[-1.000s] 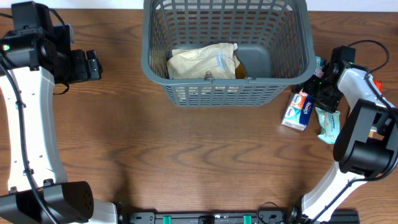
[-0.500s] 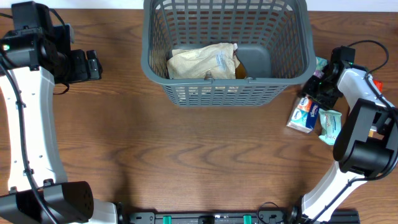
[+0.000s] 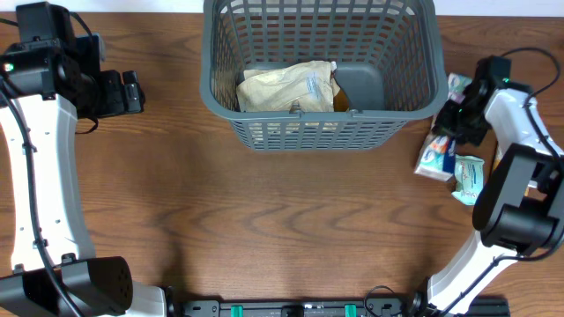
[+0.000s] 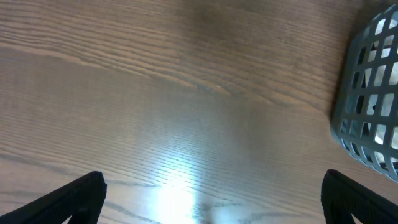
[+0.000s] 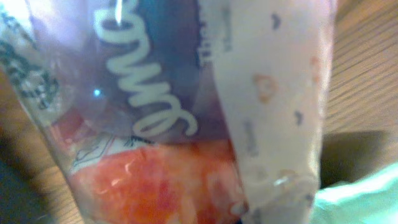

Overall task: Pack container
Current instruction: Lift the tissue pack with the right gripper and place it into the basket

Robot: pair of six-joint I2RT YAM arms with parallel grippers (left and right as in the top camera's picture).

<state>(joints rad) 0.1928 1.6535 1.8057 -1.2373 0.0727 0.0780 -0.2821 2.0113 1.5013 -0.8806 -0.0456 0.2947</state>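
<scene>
Right gripper (image 3: 450, 129) gripped the blue-orange snack packet (image 3: 436, 155) just right of basket (image 3: 322, 133); left gripper (image 3: 132, 91) jaws stood wide over table (image 3: 291, 220).

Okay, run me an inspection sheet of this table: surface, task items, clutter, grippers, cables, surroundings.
Surface: brown wooden table, grain visible.
Job's things: grey basket at the far edge, cream packet inside; blue-and-red packet to its right.
Clutter: mint-green packet on the table beside that packet.
Grippers: left gripper open, empty; right gripper jaws appear closed on the blue-and-red packet.
Cables: black cable looping off the right arm.
Surroundings: black rail along the near edge.
</scene>
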